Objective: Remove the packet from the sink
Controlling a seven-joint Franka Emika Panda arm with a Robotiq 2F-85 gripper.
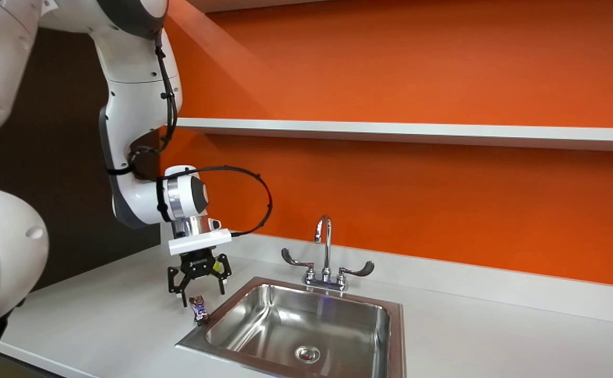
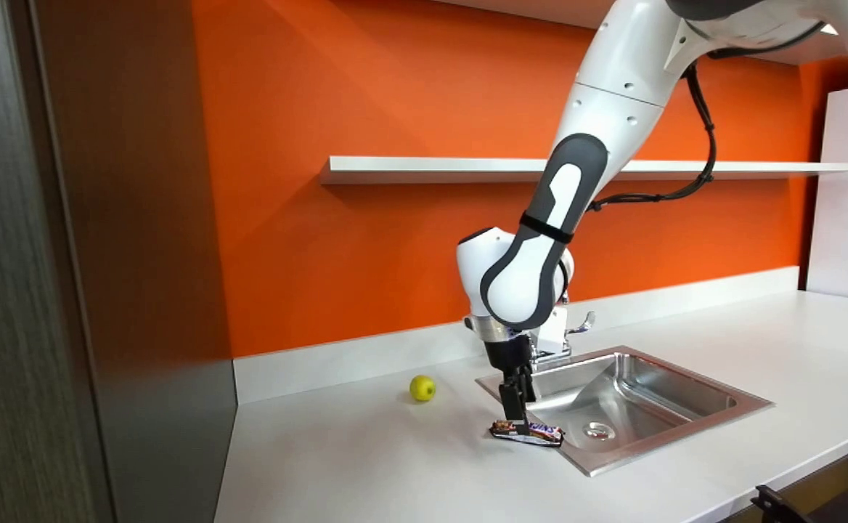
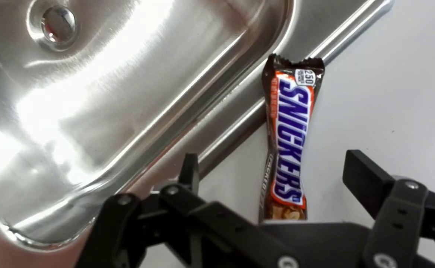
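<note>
The packet is a brown Snickers wrapper with purple lettering. It shows in both exterior views and in the wrist view. One end lies on the rim of the steel sink, and the rest lies on the white counter. The sink's rim also shows in the wrist view. My gripper is open above the counter beside the sink. In the wrist view the fingertips stand apart on either side of the packet, with gaps. The gripper body hides the packet's near end there.
A chrome faucet with two handles stands behind the sink. A yellow-green ball lies on the counter beyond the gripper. A white shelf runs along the orange wall. A dark panel stands at one side.
</note>
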